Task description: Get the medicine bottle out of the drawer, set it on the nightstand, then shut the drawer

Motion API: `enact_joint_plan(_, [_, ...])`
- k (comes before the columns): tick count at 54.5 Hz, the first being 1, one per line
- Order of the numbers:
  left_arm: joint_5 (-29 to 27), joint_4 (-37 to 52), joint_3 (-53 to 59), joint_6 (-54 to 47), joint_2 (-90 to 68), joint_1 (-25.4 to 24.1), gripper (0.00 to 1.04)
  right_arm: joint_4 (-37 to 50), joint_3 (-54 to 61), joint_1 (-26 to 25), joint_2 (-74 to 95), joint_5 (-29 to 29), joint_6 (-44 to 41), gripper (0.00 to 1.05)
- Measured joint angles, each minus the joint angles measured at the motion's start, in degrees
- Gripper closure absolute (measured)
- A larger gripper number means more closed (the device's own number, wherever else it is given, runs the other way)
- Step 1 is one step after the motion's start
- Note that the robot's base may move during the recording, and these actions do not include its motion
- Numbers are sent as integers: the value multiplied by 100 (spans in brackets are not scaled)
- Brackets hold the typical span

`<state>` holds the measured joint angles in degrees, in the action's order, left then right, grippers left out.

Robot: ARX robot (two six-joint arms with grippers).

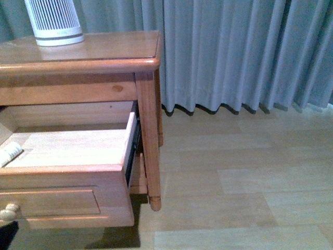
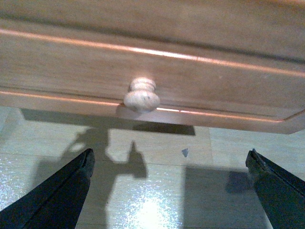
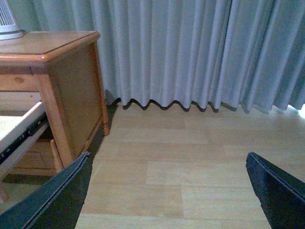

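The honey-brown nightstand (image 1: 104, 65) stands at the left of the front view. Its drawer (image 1: 67, 177) is pulled out and shows a pale wood interior. A small white object (image 1: 9, 153), apparently the medicine bottle lying down, rests in the drawer and is cut off by the picture's left edge. The drawer's round knob (image 1: 9, 211) shows on the panel front. In the left wrist view my left gripper (image 2: 169, 191) is open and empty, low over the floor, just in front of the knob (image 2: 141, 95). My right gripper (image 3: 167, 191) is open and empty over the floor, right of the nightstand (image 3: 71, 81).
A large white slatted device (image 1: 53, 21) stands on the nightstand top at the back left. Grey curtains (image 1: 234, 52) hang behind, down to the pale wood floor (image 1: 234, 177). The drawer's side and runner (image 3: 21, 129) stick out toward my right arm.
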<state>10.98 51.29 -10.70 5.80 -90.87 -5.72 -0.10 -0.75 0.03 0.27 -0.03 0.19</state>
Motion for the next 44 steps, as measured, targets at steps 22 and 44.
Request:
enact_joint_plan(22, [789,-4583,-1611,-219,5209,-262,8,0,0,0,0,2,0,7])
enact_joint_plan(44, [-1088,-4074,-184,-505,6736,557,82,0,0,2,0,13,0,7])
